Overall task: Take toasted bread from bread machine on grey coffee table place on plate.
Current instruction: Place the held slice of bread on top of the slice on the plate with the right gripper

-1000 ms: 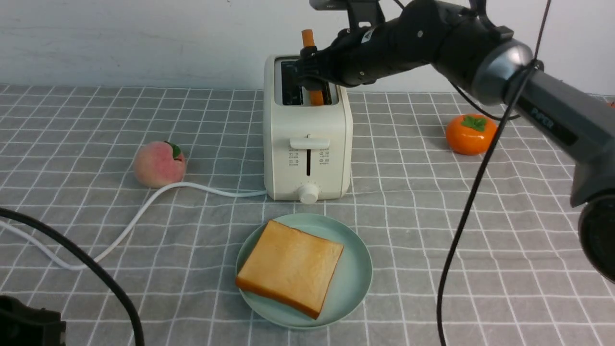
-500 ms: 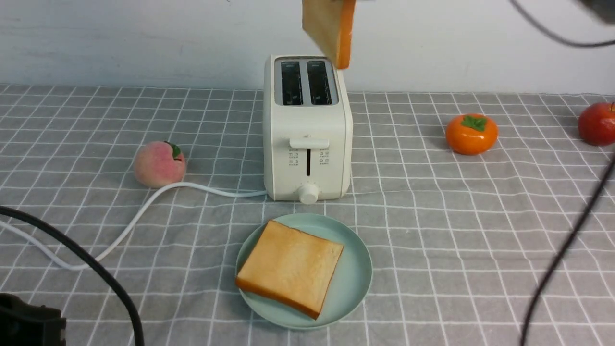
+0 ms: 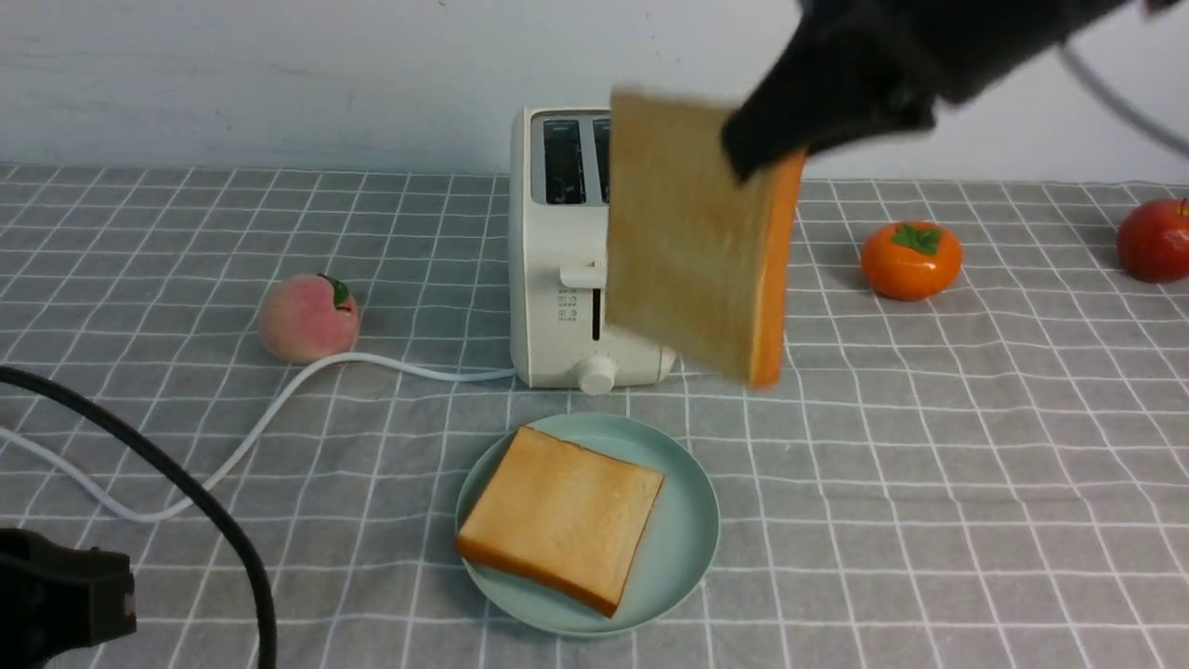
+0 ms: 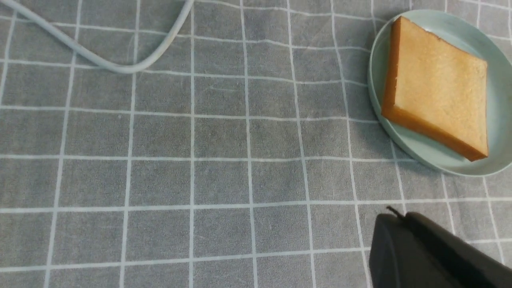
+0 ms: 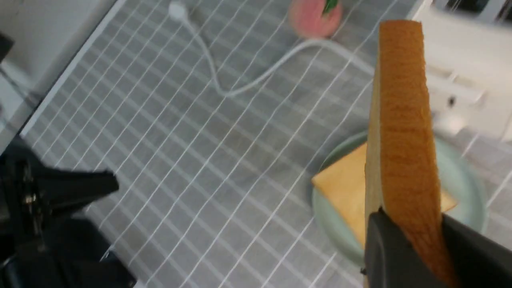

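- Front view: right gripper, blurred, is clamped on the upper corner of the held toast slice.
- Held toast slice hangs in the air on edge. Its pale face is toward the camera, with the orange crust edge on its 3 o'clock side.
- Seen from the front, it covers the right half of the bread machine. It is out of the slots and apart from the plate.
- Bread machine stands upright on the grey coffee table; its left slot shows dark.
- Plate sits at the bread machine's 6 o'clock, near it.
- Second toast slice lies flat on the plate, turned cornerwise, one corner reaching the rim at about 8 o'clock.
- Right wrist view: jaws pinch the held toast slice across its thickness, crust edge toward the lens. Plate and second toast slice are blurred below it.
- Left gripper: only a dark part shows in the left wrist view, over bare cloth near the plate; jaws closed.
- Peach sits at the bread machine's 9 o'clock, and the white power cord curves past it.
- Persimmon sits at the bread machine's 3 o'clock, with the red apple farther out the same way.
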You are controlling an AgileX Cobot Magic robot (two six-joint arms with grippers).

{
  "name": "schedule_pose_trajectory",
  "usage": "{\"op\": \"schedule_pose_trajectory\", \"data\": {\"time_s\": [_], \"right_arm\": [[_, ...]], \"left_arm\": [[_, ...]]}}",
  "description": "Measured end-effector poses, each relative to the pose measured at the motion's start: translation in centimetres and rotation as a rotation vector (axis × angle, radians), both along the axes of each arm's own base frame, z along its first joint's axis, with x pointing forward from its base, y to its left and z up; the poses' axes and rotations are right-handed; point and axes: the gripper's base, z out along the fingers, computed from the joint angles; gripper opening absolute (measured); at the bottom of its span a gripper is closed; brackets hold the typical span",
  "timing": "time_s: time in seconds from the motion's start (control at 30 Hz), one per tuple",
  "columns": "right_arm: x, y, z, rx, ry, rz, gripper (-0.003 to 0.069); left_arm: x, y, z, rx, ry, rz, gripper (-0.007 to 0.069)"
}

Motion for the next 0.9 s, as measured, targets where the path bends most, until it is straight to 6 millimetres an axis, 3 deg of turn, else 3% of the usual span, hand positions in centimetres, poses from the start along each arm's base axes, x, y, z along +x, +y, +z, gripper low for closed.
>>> {"op": "schedule_pose_trajectory", "data": {"time_s": [0.03, 0.17, 0.37, 0.57, 0.73, 0.8, 0.9], "right_arm": [[0.3, 0.5, -2.3, 0.027, 0.061, 0.023, 0.0097], [1.7, 1.6, -8.5, 0.127, 0.173, -0.029, 0.0097], [4.3, 2.5, -15.3, 0.162, 0.300, -0.194, 0.0097], [5.3, 2.9, -17.8, 0.160, 0.352, -0.239, 0.0163], [5.4, 2.5, -19.2, 0.064, 0.350, -0.225, 0.0374], [5.5, 2.2, -18.8, 0.004, 0.303, -0.199, 0.0462], [5.4, 1.7, -17.3, -0.047, 0.237, -0.166, 0.0534]], "left_arm": [[0.0, 0.0, 0.0, -0.001, -0.003, 0.000, -0.0014], [0.0, 0.0, 0.0, -0.002, -0.005, 0.001, -0.0014], [0.0, 0.0, 0.0, -0.002, -0.004, 0.001, -0.0014], [0.0, 0.0, 0.0, -0.002, -0.003, 0.001, -0.0014], [-0.1, 0.0, -0.1, 0.001, 0.012, -0.002, -0.0014], [-0.1, 0.0, -0.1, 0.003, 0.021, -0.003, -0.0014], [-0.2, 0.0, -0.2, 0.004, 0.030, -0.005, -0.0014]]}}
